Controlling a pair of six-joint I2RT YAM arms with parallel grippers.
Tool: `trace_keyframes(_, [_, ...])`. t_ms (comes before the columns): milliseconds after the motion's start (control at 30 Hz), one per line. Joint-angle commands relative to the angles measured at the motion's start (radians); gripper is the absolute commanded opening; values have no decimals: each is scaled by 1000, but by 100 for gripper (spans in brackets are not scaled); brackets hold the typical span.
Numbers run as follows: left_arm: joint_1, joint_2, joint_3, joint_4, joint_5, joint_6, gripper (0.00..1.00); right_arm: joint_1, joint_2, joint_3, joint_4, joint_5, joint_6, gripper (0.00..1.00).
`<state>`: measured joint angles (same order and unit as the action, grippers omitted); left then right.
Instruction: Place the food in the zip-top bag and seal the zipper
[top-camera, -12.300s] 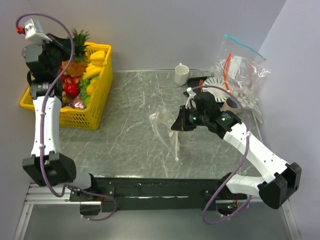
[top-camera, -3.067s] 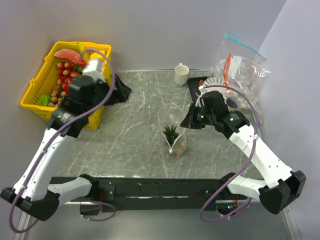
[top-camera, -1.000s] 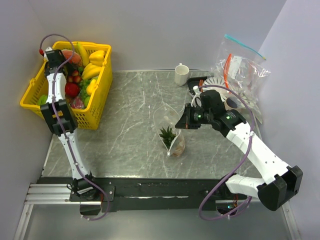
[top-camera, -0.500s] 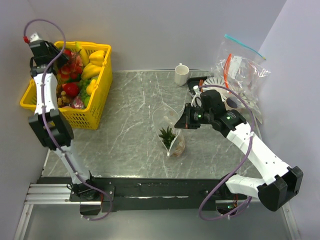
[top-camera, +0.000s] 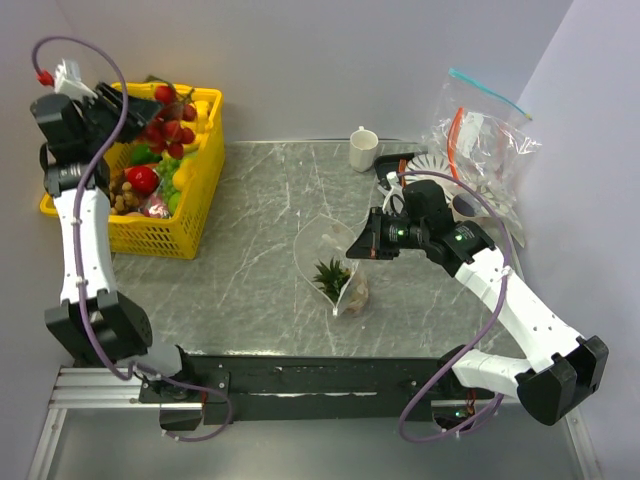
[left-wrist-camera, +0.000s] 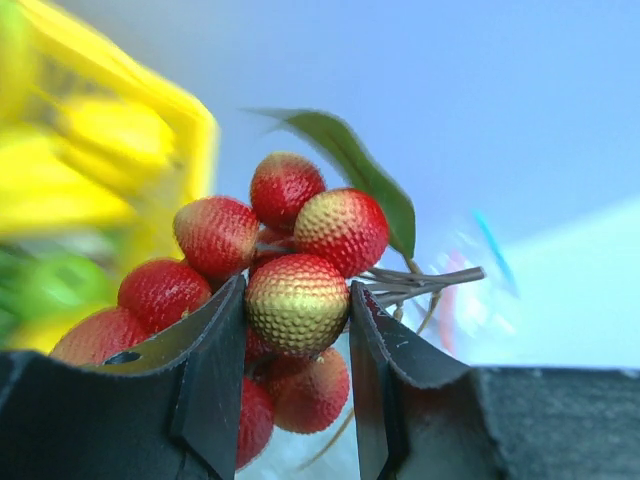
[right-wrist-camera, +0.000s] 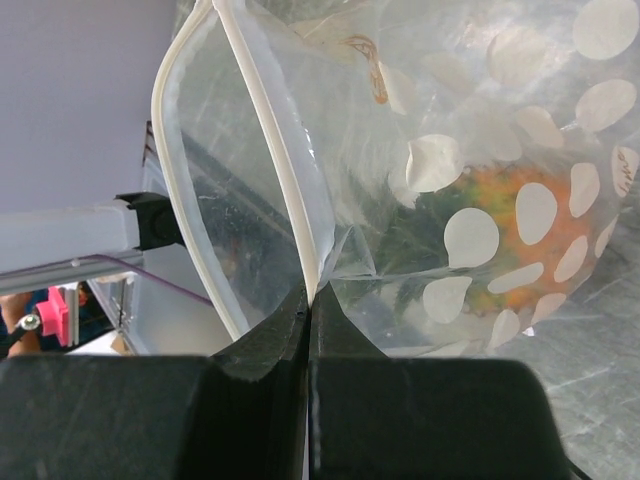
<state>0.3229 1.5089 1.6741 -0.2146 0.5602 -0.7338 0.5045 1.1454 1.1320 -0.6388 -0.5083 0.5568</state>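
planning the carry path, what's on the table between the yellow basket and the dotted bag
Nothing: the top view shows bare table between the yellow basket and the zip-top bag. The mug stands farther back, off that line.

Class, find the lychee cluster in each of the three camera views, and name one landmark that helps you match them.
Top external: the lychee cluster is at upper left, over the yellow basket.
Left wrist: it fills the centre of the picture, clamped between the jaws of the left gripper.
Right wrist: not in it.
Shared landmark: the yellow basket, blurred at upper left in the left wrist view.
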Motion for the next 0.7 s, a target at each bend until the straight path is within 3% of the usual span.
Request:
trace_keyframes(0, [-34,-188,-196,325,239,-252,6,3,-32,32,45,-48,23,0])
trace_keyframes(300, [-237,-446,-425,461,270,-410,7,3,-33,17,68,-59,48,0])
trace_keyframes(500, [-412,-631,-664,613,166,-559,7,2,-32,9,74,-58,54,0])
trace_keyframes(667, [-498,-705,-775,776,110,-662,7,3,-36,12,70,-56,51,0])
